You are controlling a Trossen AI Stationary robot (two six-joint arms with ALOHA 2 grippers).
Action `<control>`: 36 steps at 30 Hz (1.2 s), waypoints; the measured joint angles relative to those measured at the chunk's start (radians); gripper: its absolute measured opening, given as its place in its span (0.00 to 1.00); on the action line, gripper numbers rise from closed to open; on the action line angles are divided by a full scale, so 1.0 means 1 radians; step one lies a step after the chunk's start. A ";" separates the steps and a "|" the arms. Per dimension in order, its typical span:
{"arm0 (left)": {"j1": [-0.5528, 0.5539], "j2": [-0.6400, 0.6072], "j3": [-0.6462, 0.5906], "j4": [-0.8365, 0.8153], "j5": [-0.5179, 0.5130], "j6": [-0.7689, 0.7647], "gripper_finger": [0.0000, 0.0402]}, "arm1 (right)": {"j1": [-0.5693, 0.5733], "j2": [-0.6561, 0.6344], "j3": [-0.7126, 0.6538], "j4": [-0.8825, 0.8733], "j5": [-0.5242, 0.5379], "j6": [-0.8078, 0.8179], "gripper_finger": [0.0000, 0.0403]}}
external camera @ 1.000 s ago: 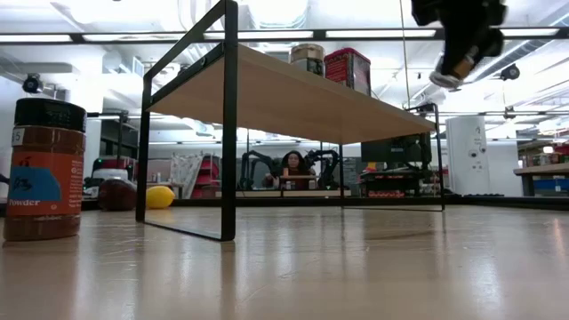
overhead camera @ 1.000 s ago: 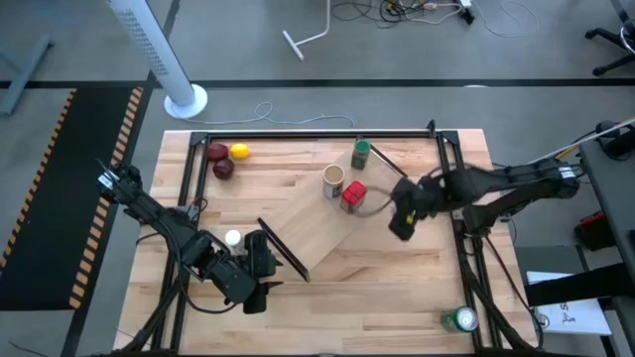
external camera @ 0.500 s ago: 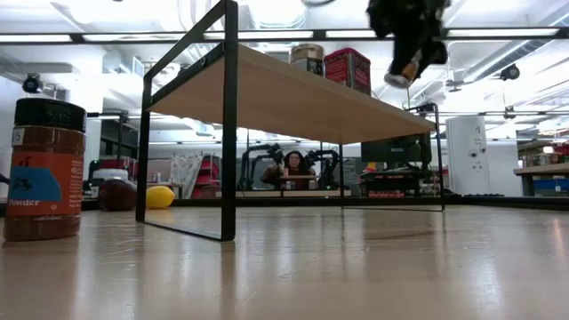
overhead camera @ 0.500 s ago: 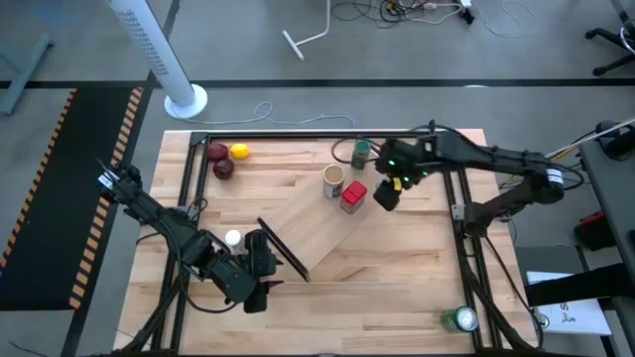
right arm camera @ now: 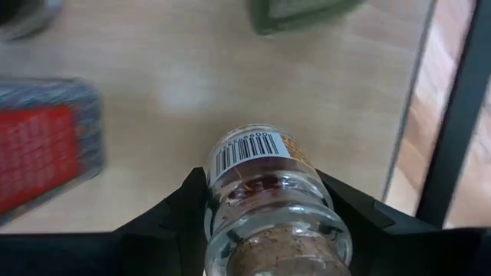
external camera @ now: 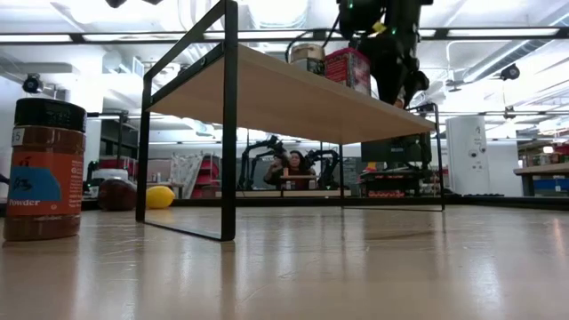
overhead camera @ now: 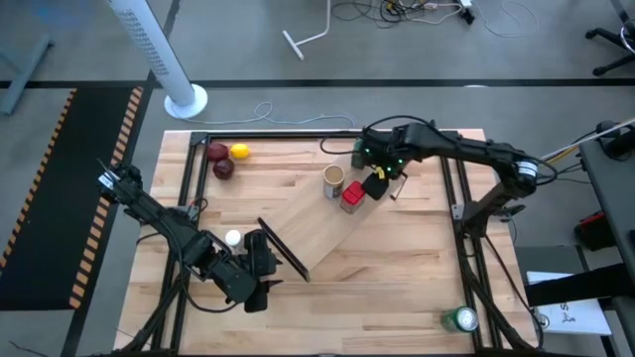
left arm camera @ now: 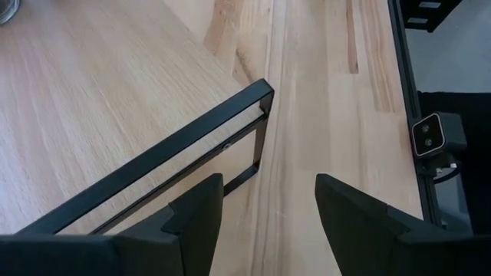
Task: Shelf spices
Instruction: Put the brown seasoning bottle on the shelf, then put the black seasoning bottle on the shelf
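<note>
High view: the right end effector [overhead camera: 377, 184] hangs over the far end of the shelf [overhead camera: 317, 228], at about one o'clock on the surface [overhead camera: 397, 288]. The red boxy jar [overhead camera: 353, 196] sits just beside it at eight o'clock, the tan cylindrical jar [overhead camera: 333, 180] beyond that at nine, and the green-lidded jar [overhead camera: 360, 153] at eleven. The left end effector [overhead camera: 260, 260] waits at about seven o'clock on the surface, by the shelf's near rail, with the white-lidded jar [overhead camera: 232, 239] just at its ten o'clock.

Low view: only here does the black-lidded jar [external camera: 44, 169] show, standing on the surface at nine o'clock, well apart from the shelf.

Left wrist view: the fingers [left arm camera: 196, 218] stand parted with nothing between them, above the black rail [left arm camera: 161, 153].

Right wrist view: this alone shows what the right end effector grasps, a small clear spice jar [right arm camera: 268, 207] with a barcode label, clamped between both fingers [right arm camera: 173, 222] over the shelf board.
</note>
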 joint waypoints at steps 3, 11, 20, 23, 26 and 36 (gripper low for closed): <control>0.000 0.000 0.000 0.000 0.000 -0.008 0.49 | -0.014 0.005 0.000 0.001 0.006 -0.015 0.44; 0.000 0.000 0.000 0.000 0.000 -0.006 0.49 | -0.018 -0.047 0.000 0.005 0.050 -0.023 0.56; 0.000 0.000 0.000 0.007 0.000 0.001 0.49 | -0.016 -0.141 0.000 0.002 0.043 -0.023 0.67; 0.000 0.000 0.000 0.006 0.001 0.001 0.49 | -0.014 -0.193 0.000 0.002 0.044 -0.023 0.70; 0.000 0.000 0.000 0.007 0.001 0.005 0.49 | -0.014 -0.248 0.000 0.002 0.051 -0.023 0.72; 0.005 0.000 0.002 0.033 0.001 0.031 0.49 | -0.014 -0.370 0.000 0.055 0.140 -0.116 0.68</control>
